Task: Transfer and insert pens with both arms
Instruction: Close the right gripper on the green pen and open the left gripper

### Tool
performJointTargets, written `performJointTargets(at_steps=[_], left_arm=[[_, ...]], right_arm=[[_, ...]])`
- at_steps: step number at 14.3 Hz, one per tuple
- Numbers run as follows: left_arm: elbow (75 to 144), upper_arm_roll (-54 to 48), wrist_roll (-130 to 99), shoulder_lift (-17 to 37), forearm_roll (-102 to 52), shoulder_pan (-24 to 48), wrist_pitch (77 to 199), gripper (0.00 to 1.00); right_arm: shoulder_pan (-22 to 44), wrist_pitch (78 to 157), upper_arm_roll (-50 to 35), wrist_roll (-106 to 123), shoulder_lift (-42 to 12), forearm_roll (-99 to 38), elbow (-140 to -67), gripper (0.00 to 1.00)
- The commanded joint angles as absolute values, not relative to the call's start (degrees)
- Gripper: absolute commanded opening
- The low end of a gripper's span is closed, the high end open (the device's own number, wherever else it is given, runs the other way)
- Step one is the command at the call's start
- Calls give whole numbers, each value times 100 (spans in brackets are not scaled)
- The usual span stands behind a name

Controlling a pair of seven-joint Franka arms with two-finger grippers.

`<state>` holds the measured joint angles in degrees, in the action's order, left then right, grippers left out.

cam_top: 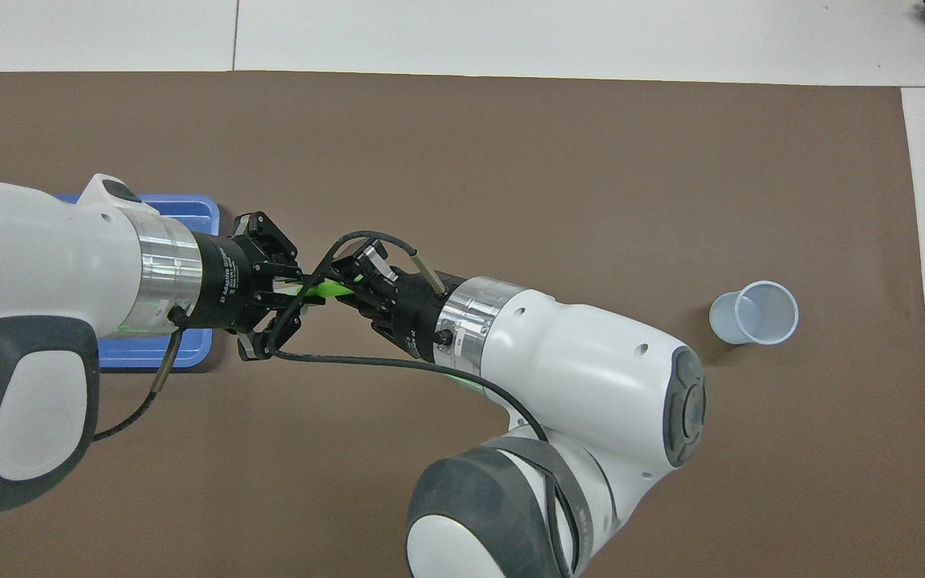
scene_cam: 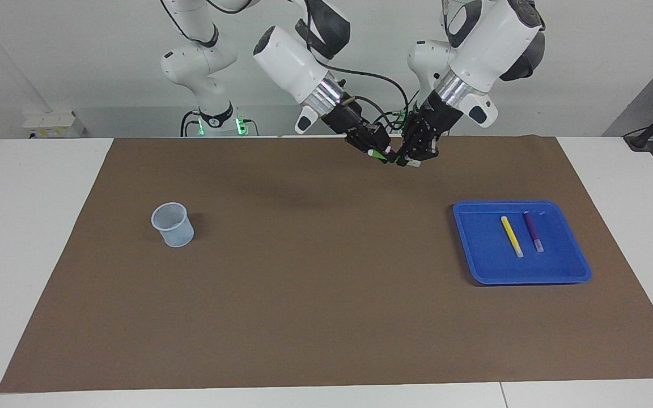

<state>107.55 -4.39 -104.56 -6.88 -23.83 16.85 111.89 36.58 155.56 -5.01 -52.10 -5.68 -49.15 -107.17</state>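
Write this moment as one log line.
phase: handover | green pen: held by left gripper, right gripper closing on it | yellow pen, purple pen: in tray

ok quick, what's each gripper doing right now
Left gripper: shut on the green pen, up over the mat.
Right gripper: at the pen's other end, fingers around it; a firm grip cannot be told.
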Motion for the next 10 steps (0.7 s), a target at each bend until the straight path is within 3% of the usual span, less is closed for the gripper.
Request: performJointTargets(at_steps=[1, 3, 4, 10], left_arm=[[10969, -413, -10521, -861, -2470, 1758, 11232, 0], [10977, -413, -10529, -861, -2470, 1758, 11241, 0], [10986, -413, -10529, -861, -2470, 1758, 11250, 0], [10995, -413, -10573, -870, -2461, 1758, 11285, 0]], right_arm=[[3621, 15618, -510, -5010, -598, -5045, -10661, 18], [3621, 15618, -501, -5010, -598, -5045, -10679, 3], [3621, 15618, -501, -5010, -598, -5045, -10679, 0], [3621, 15618, -510, -5019, -598, -5054, -10679, 0]])
